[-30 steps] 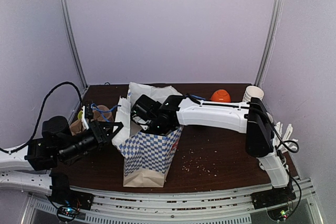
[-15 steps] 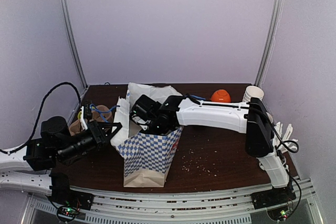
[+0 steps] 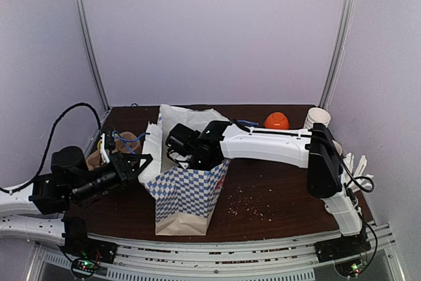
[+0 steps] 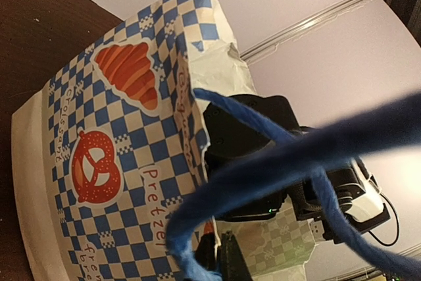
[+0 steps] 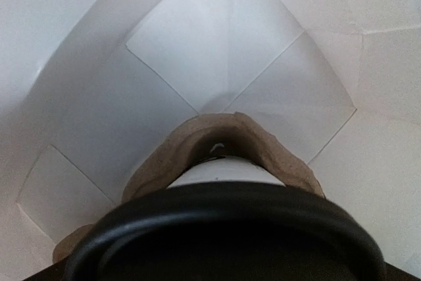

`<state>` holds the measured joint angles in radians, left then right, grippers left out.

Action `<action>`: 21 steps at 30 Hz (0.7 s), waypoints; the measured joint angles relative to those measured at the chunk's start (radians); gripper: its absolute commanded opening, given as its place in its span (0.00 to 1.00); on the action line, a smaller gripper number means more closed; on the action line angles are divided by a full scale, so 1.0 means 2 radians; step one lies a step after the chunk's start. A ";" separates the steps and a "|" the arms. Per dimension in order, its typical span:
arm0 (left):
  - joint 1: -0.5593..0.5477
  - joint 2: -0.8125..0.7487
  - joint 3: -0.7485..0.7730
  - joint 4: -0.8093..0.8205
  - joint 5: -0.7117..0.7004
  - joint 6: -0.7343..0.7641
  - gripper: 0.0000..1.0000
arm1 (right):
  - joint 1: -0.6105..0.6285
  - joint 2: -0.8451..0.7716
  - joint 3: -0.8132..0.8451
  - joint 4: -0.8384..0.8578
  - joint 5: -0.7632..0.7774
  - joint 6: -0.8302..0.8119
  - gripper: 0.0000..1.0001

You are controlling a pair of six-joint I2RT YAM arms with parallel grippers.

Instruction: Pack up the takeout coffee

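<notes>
Checkered paper bag, takeout coffee inside

Pale lilac walls close in on three sides, with a slim metal upright in each back corner. The dark brown table (speckled with light crumbs) ends at a ribbed aluminium rail. Light is soft and even.

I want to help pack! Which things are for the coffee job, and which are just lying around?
For the job: coffee cup, checkered bag.
Just lying about: orange thing, cup stack, crumbs.
</notes>
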<state>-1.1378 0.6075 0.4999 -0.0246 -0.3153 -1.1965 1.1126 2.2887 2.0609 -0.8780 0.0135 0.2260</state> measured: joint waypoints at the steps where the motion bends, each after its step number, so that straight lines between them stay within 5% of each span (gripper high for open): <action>1: 0.000 0.001 0.000 0.000 0.000 0.001 0.00 | 0.000 0.000 0.005 -0.004 0.000 0.003 1.00; 21: 0.000 0.009 0.003 -0.002 0.000 0.010 0.00 | 0.000 -0.072 0.030 -0.017 -0.012 0.025 1.00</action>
<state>-1.1378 0.6262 0.5053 -0.0292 -0.3149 -1.1759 1.1130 2.1456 2.1201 -0.9115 -0.0113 0.2756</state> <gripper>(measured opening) 0.007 0.999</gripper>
